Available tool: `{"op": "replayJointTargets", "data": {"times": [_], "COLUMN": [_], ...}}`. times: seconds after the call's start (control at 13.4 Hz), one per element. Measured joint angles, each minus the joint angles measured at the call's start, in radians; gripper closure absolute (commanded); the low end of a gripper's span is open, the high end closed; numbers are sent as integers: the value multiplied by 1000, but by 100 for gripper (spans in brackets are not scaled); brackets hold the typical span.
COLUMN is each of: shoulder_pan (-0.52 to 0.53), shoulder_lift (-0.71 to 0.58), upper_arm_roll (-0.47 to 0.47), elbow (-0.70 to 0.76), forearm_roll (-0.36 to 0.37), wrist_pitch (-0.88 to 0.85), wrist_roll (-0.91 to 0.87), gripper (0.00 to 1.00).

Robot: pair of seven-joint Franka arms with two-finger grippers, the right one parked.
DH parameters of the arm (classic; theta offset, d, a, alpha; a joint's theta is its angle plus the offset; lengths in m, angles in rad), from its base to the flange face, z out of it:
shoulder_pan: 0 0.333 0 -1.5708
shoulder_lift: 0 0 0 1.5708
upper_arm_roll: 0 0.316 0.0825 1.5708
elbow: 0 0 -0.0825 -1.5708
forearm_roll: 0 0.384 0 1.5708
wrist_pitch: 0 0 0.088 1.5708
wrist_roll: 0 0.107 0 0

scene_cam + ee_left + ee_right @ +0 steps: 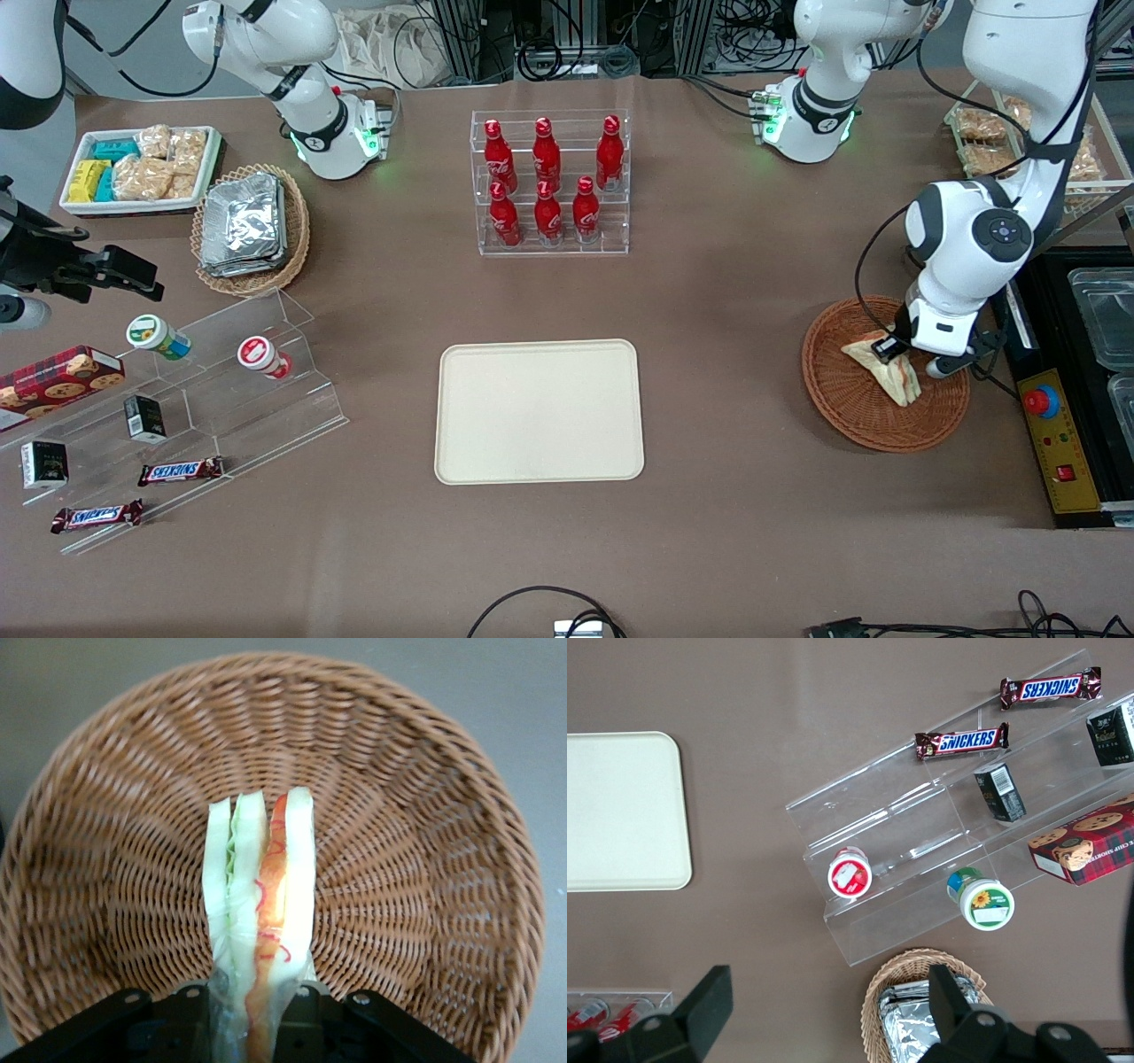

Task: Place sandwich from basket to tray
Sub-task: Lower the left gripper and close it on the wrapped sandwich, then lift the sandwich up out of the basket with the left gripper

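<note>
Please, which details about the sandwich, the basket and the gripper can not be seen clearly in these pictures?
- Front view: the wrist housing covers part of the sandwich in the basket, so contact with the gripper is hidden.
- Left wrist view: the picture edge cuts off the sandwich's near end and the gripper fingertips.
- Left wrist view: the basket rim is cut off by the edges.
- Right wrist view: the sandwich does not show.

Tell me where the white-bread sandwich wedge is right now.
The triangular white-bread sandwich lies in the round reddish-brown wicker basket toward the working arm's end of the table, between the fingers of the left gripper.
</note>
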Motion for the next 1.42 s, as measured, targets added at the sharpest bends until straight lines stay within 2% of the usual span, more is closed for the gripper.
{"op": "replayJointTargets", "data": {"times": [0.37, 0.75, 0.9, 1.2, 1.42], "shoulder_pan": [-1, -5, -6, -9, -9], "shoulder_lift": [-39, -45, -54, -71, -71], "upper_arm_roll": [-12, -76, -105, -186, -240], "elbow": [0, 9, 55, 250, 343], "forearm_roll": [2, 2, 2, 1, 1], "wrist_pitch": [-14, -32, -127, -432, -531], "wrist_roll": [312, 395, 403, 388, 340], "gripper": [91, 90, 90, 90, 89]}}
